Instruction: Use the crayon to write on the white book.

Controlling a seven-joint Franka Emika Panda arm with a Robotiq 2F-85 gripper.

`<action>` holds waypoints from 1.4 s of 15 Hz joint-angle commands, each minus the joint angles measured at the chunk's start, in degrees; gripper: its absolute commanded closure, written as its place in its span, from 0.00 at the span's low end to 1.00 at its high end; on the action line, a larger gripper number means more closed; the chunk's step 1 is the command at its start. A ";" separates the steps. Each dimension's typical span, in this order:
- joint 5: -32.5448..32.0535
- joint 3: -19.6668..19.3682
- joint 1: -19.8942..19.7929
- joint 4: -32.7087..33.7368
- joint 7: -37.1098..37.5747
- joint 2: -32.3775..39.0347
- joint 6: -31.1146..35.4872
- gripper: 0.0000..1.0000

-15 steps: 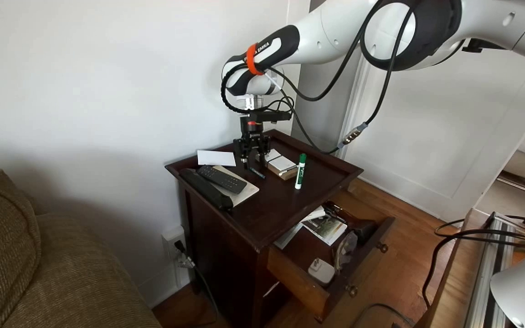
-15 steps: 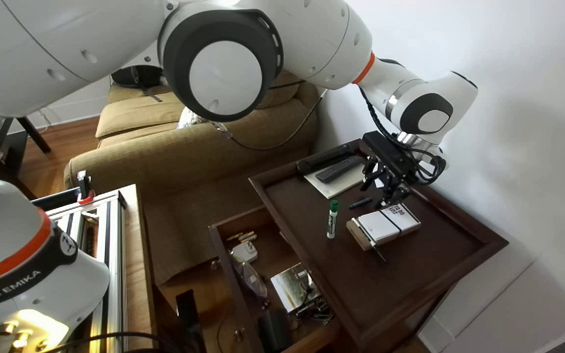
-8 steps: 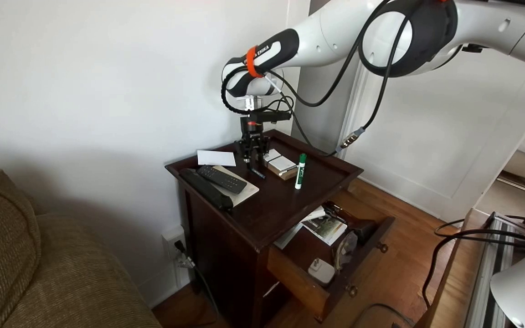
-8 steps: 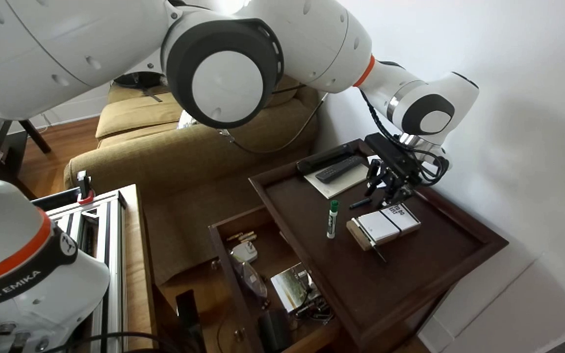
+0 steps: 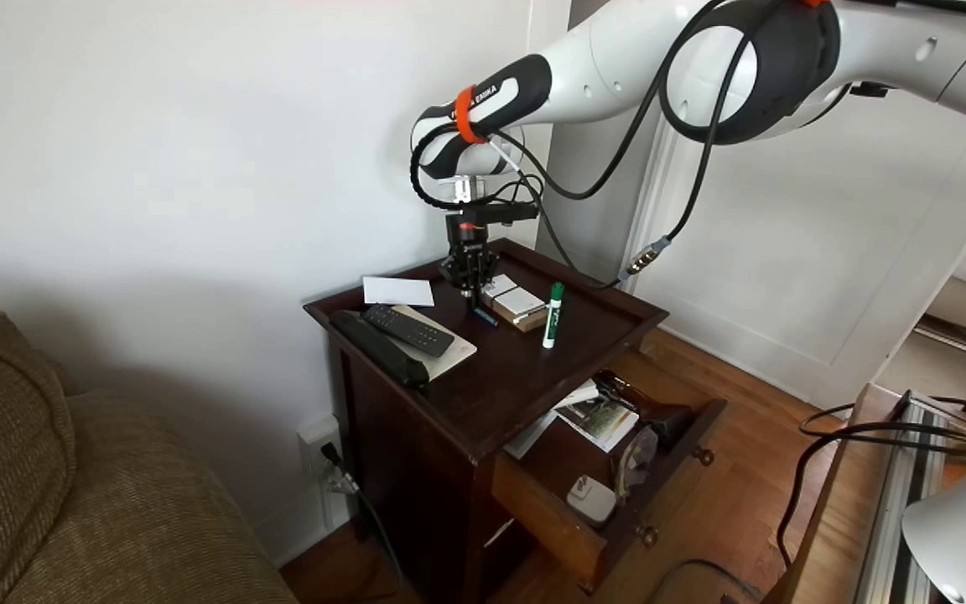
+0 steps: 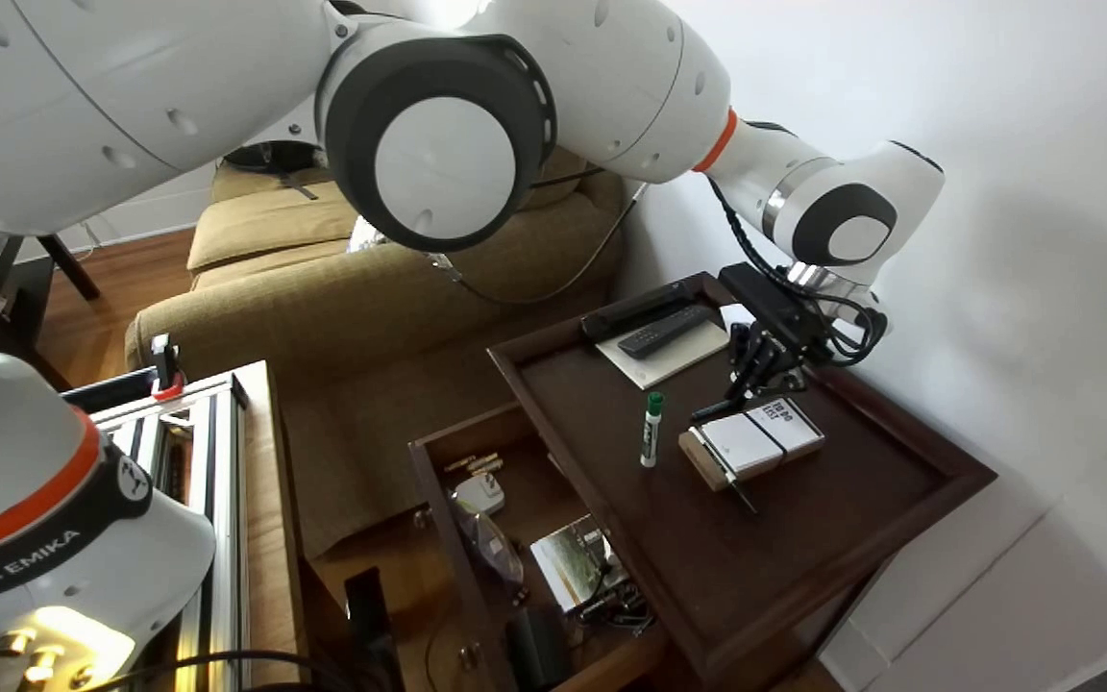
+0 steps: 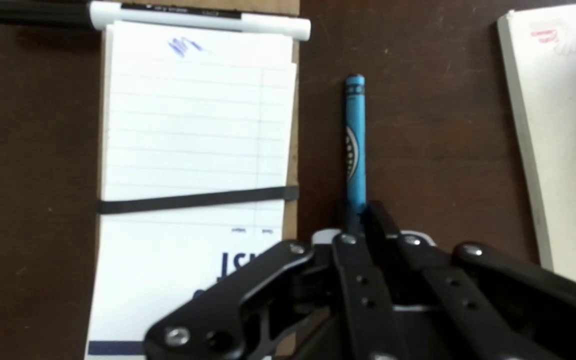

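A thin blue crayon lies along the dark tabletop between the notepad and the white book. My gripper reaches down over its near end in the wrist view, the fingers closed together around that end, which they hide. In both exterior views the gripper points down at a slant, and the crayon sticks out from the fingertips low by the notepad. Whether the crayon still touches the table is hard to tell. The white book lies flat to one side; a remote covers part of this book.
A notepad with a black-and-white pen across it sits right beside the crayon. A green-capped marker stands upright nearby. On the book rests a black remote, with a long black case alongside. An open drawer juts out below.
The fingers have come together around the crayon's end. Gripper and crayon have shifted slightly toward the notepad. Other objects have stayed put.
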 commanded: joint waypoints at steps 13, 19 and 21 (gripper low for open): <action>-2.58 -4.58 6.88 -11.62 11.27 -10.65 16.63 0.98; -4.93 -9.16 11.85 -26.64 27.05 -18.34 32.11 0.98; -5.91 -10.27 13.57 -31.53 31.78 -20.42 36.65 0.98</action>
